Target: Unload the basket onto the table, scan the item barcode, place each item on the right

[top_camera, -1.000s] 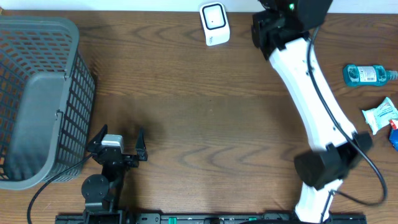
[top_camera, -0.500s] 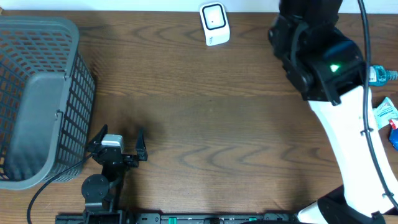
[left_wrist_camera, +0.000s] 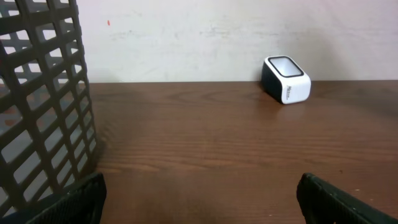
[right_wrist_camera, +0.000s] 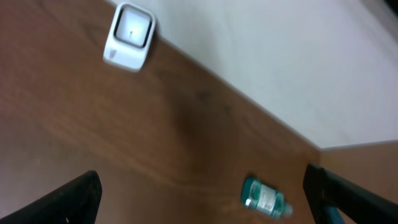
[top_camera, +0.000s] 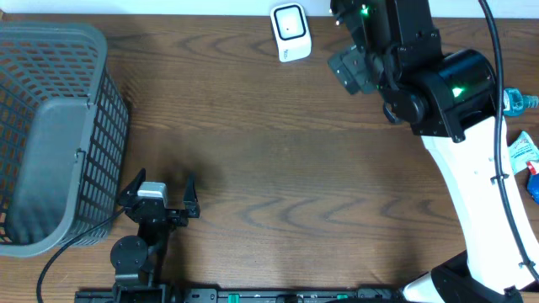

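By the counter's near edge, our left gripper (top_camera: 162, 187) rests with jaws spread and empty. Our right gripper (right_wrist_camera: 199, 196), likewise spread and empty, hangs toward the far edge. The teal bottle (right_wrist_camera: 264, 198) lies at the right edge and the white scanner (top_camera: 290, 32) stands at the far edge.

A wide stretch of bare dark brown wooden table (top_camera: 278, 168) lies open across the middle, from the front edge to the back wall. On the left, a tall grey plastic lattice basket (top_camera: 108, 126) blocks that whole side — its wall stands just beside the left gripper (top_camera: 162, 182). At the far edge, a small white box-shaped scanner with a black face (top_camera: 290, 32) stands alone, with open wood on both sides. The right arm's white link (top_camera: 472, 194) crosses above the right side — from overhead it hides most of a teal plastic bottle (right_wrist_camera: 264, 199); a white crinkled packet (top_camera: 524, 154) lies near the right edge.
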`<state>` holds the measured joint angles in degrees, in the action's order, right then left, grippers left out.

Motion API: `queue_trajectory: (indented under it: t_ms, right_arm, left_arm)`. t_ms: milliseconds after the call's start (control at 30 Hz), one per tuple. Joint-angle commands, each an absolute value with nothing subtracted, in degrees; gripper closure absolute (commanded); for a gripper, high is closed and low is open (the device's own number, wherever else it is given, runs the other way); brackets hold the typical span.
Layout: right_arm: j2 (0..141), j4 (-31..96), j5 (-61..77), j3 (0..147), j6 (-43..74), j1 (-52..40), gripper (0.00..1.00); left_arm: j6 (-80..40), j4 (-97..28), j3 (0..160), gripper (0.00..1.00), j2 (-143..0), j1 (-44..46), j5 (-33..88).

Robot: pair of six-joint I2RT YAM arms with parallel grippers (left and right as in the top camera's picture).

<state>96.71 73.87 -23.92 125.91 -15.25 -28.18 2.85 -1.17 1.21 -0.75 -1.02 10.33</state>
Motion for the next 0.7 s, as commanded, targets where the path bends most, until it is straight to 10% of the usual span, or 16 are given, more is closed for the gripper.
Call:
queue_trajectory:
  t_ms: [0,667]
  right_arm:
    - [95.2,75.9,-23.1,126.1,-11.0,-28.1,0.01]
    - [89.8,77.1,-15.5,125.8,-10.9,-28.2,0.01]
  left_arm:
    - [3.2,-3.0,0.2,0.02,-0.6,-0.9,10.9]
    - [3.2,-3.0,0.2,0.02,-0.6,-0.9,10.9]
